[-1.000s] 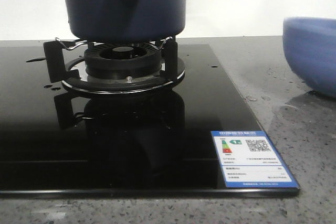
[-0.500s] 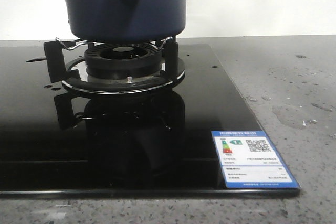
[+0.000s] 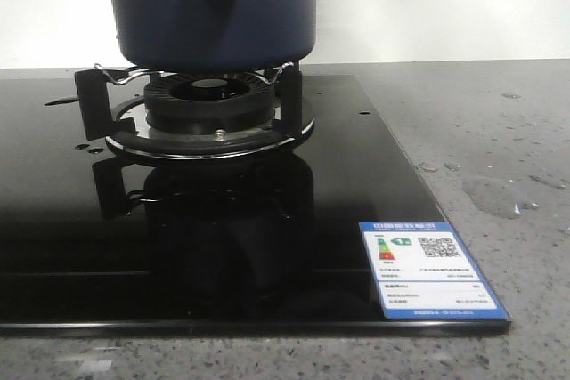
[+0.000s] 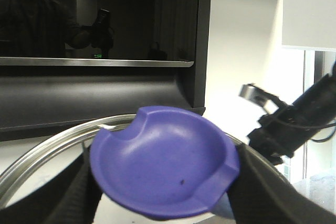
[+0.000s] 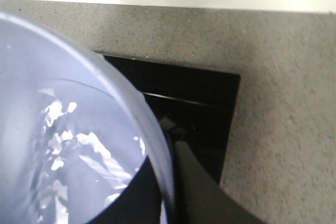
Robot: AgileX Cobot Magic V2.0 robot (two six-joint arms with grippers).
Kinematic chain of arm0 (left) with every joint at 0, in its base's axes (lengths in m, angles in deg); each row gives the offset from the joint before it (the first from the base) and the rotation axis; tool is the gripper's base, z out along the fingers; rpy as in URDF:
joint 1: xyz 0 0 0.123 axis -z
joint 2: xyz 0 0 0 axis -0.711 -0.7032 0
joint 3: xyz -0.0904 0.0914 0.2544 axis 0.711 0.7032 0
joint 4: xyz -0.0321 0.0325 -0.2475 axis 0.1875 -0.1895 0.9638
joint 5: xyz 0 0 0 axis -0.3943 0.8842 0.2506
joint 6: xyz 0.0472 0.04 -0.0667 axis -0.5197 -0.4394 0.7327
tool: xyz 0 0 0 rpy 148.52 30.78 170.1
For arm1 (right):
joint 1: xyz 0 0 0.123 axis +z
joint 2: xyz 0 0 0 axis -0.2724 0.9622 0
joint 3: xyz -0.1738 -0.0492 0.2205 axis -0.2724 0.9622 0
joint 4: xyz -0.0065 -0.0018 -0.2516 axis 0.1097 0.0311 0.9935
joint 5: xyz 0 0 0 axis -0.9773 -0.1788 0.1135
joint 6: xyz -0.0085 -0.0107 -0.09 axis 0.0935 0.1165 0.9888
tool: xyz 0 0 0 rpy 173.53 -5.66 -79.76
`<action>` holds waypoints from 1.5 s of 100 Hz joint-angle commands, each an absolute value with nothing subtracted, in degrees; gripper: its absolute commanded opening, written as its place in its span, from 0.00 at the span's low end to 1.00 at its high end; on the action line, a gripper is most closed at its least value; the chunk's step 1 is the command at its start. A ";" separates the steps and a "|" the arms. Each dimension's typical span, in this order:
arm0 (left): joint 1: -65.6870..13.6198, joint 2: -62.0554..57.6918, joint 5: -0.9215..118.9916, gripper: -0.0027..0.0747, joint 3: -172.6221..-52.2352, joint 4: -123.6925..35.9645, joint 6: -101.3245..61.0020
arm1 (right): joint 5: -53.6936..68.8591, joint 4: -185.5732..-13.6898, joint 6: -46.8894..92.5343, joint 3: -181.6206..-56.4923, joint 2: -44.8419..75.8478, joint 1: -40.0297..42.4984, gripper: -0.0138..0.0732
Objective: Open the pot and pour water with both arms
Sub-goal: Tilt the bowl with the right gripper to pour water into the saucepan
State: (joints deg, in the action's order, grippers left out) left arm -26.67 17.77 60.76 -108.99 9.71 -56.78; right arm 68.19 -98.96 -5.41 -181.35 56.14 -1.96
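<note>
My left gripper (image 4: 163,211) is clamped on a purple lid knob (image 4: 164,169), fingers (image 4: 79,192) either side; steel lid rim (image 4: 47,148) curves behind it. My right gripper (image 5: 173,203): one finger (image 5: 197,187) shows beside a pale bowl w/ water (image 5: 63,145), held above the cooktop corner; can't tell if it's clamped. The pot (image 3: 210,8) sits on the burner grate (image 3: 191,100), cooktop (image 3: 338,211) beneath, energy label (image 3: 432,270) at its near right corner.

— Pot (image 3: 210,8)?
— Dark navy, matte, straight-sided, rounded at the bottom edge. Sat upright on the burner's supports, rear-centre of the black hob.
— Handle?
— Same-colour stub faced the camera, round dark hole in it. Top cropped.
</note>
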 commanded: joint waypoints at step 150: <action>-25.21 17.96 61.33 0.37 -110.84 11.77 -56.54 | 48.97 -6.25 -9.53 -188.91 66.56 29.00 0.11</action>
State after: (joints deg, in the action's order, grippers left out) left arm -25.75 17.77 62.65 -108.99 9.95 -56.78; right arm 53.04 -13.20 -9.21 -186.87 69.93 28.46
